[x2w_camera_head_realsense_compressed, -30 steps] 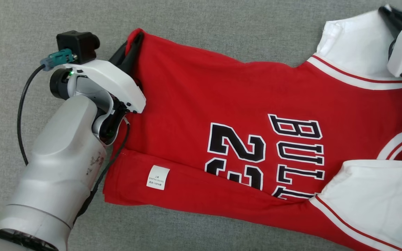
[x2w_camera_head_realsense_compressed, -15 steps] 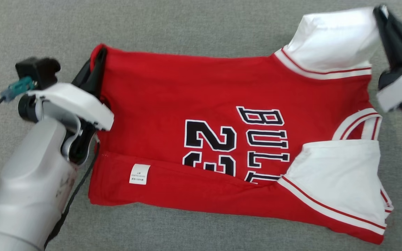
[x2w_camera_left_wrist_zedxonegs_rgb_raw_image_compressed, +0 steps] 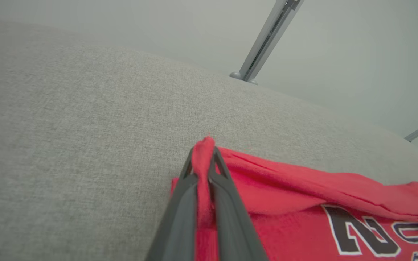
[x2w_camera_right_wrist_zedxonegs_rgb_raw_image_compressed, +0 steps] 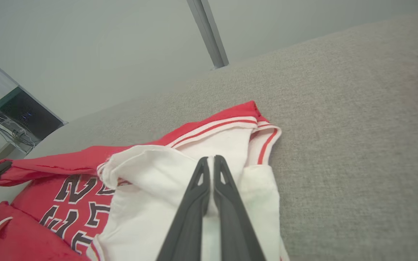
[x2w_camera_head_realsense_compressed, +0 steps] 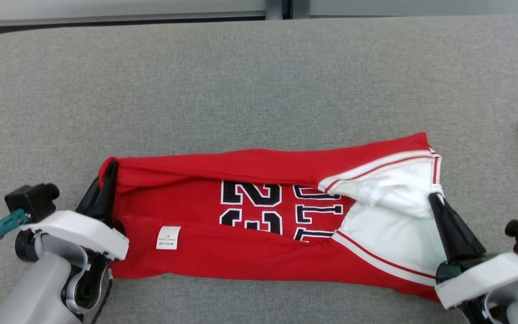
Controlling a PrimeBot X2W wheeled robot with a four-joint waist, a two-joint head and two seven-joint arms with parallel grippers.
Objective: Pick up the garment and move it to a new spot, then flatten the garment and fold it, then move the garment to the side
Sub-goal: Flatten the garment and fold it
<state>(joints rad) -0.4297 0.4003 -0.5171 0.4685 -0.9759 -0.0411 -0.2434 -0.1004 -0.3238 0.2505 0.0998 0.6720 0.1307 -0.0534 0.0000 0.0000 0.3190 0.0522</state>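
Where your left gripper [x2w_camera_left_wrist_zedxonegs_rgb_raw_image_compressed: 203, 150] is pinched shut on a red hem corner and your right gripper [x2w_camera_right_wrist_zedxonegs_rgb_raw_image_compressed: 210, 161] is clamped on white sleeve cloth, you have the red basketball jersey with white sleeves and black lettering [x2w_camera_head_realsense_compressed: 250, 256] by both ends. It lies part-folded lengthwise on the grey fabric-covered table [x2w_camera_head_realsense_compressed: 241, 81], toward the near edge. Judged light, limp and prone to sagging between grips. Take corners and seams, and keep it taut.
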